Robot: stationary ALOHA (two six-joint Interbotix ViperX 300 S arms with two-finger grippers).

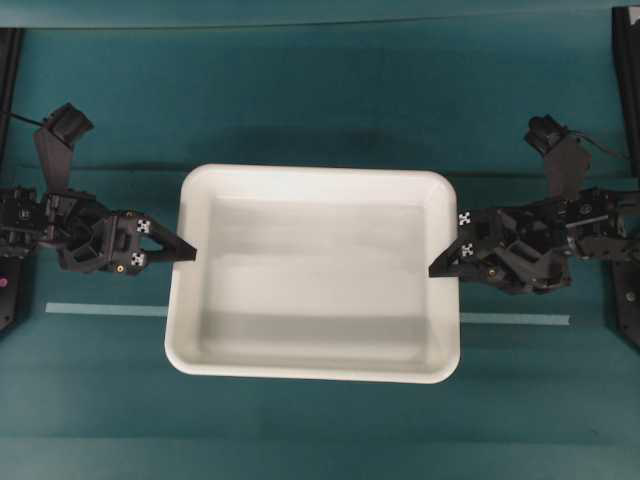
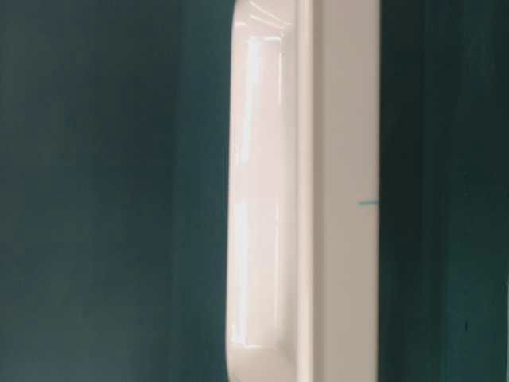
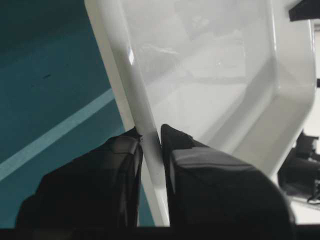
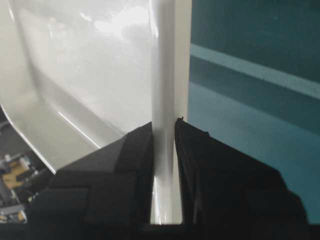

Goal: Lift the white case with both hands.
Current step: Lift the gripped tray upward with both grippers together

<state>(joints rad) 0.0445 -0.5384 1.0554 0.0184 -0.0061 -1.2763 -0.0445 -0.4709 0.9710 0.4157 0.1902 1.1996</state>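
We see one teal table (image 1: 320, 90) and, over its middle, one white case (image 1: 315, 195). Two grippers pinch it: the left gripper (image 1: 188, 254) clamps the left rim, the right gripper (image 1: 437, 268) the right rim. One pale tape strip (image 1: 105, 309) crosses beneath

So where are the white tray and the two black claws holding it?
white case (image 1: 310, 290), overhead view, on its bare inside floor.
left gripper (image 1: 190, 254), overhead view, fingertips at the rim.
right gripper (image 1: 436, 268), overhead view, fingertips at the rim.
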